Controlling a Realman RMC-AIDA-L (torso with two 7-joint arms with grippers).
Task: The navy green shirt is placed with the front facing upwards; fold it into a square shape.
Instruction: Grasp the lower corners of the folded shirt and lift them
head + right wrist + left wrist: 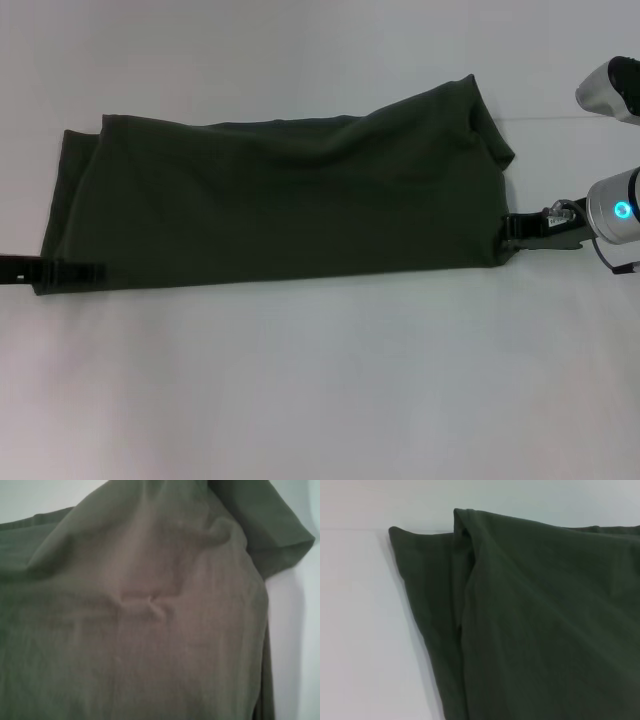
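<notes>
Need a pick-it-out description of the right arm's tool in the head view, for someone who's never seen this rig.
Start at the white table and the navy green shirt, folded into a long dark band across it. Follow the band to its right end, near corner: the right tool is the small black piece touching that edge. Unlike the left tool at the opposite end, it hangs off a silver wrist with a blue light.

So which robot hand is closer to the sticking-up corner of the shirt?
Right. The right gripper sits at the shirt's right edge, just below that raised corner. The left gripper is at the opposite, lower-left end.
</notes>
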